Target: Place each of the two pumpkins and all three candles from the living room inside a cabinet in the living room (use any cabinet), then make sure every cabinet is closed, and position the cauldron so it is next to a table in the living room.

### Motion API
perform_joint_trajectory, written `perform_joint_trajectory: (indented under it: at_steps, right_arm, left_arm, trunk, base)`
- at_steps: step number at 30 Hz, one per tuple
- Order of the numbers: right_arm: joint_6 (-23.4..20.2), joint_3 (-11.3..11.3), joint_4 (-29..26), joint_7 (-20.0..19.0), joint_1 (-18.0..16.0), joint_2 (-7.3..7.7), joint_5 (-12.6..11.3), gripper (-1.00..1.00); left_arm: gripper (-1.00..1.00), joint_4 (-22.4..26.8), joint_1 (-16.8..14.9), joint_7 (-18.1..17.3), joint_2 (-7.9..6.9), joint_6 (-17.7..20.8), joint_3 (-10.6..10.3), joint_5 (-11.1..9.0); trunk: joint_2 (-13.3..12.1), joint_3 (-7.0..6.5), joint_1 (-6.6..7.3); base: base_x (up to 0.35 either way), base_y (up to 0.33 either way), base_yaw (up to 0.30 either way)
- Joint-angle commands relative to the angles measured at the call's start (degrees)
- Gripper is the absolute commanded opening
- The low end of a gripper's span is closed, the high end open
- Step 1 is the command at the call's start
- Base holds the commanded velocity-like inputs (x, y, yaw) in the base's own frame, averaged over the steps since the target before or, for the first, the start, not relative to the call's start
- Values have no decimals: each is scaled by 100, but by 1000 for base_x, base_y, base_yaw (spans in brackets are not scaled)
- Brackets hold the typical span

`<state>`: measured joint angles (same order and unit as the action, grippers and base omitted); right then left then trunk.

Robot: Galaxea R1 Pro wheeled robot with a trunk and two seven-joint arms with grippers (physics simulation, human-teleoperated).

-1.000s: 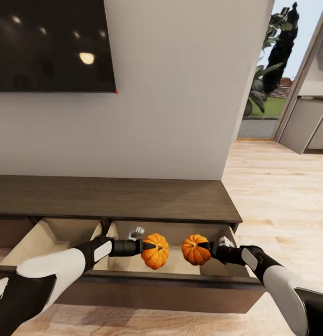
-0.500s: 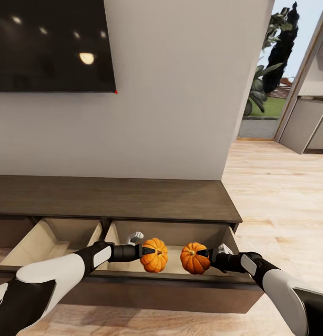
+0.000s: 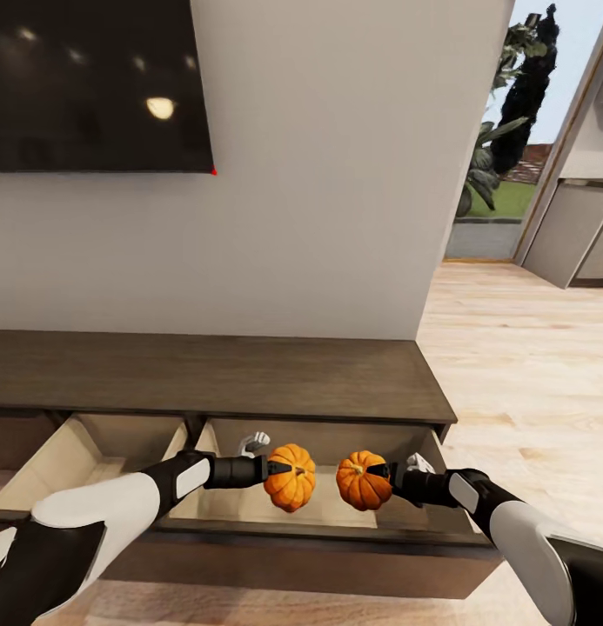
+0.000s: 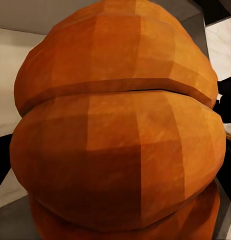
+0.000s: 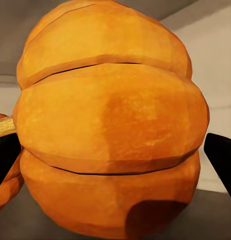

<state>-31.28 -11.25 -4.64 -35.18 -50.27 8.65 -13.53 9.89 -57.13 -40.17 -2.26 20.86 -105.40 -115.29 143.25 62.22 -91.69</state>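
Two orange ribbed pumpkins hang side by side over the open right drawer point(image 3: 249, 509) of the low dark brown cabinet point(image 3: 214, 369). My left gripper point(image 3: 278, 470) is shut on the left pumpkin point(image 3: 291, 478), which looms close in the left wrist view point(image 4: 115, 125). My right gripper point(image 3: 381, 474) is shut on the right pumpkin point(image 3: 362, 481), equally close in the right wrist view point(image 5: 110, 130). The two pumpkins are a small gap apart. The candles, cauldron and table are out of view.
A second drawer point(image 3: 49, 461) stands open to the left, pale inside. A black TV point(image 3: 92, 83) hangs on the grey wall above the cabinet. Light plank floor point(image 3: 527, 365) runs right toward a glass door point(image 3: 501, 130) and grey kitchen cupboards point(image 3: 571, 235).
The view has shifted slightly, the cabinet sitting a little lower and nearer. Both pumpkins have lowered slightly toward the open right drawer, still gripped.
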Motion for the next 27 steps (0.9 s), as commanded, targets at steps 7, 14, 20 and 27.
perform_joint_trajectory:
  at_steps: [7, 14, 20, 27]
  right_arm:
    - [0, 0, 8, 2, 0, -1, -1, -100]
    - [0, 0, 19, 2, 0, 13, -1, -100]
    - [0, 0, -4, 2, 0, 7, 252, -100]
    - [0, 0, -24, 2, 0, 6, 341, -100]
  left_arm:
    - [-100, 4, 0, -16, -2, -3, 8, -11]
    - [-100, 20, 0, -25, -2, 38, 16, -27]
    - [-100, 22, 0, -32, 3, 48, 19, -145]
    - [-100, -37, -9, -7, 2, 65, 231, -162]
  trunk:
    - [0, 0, 0]
    - [0, 0, 0]
    - [0, 0, 0]
    - [7, 111, -13]
  base:
    - [16, 0, 0]
    - [0, 0, 0]
    - [0, 0, 0]
    - [0, 0, 0]
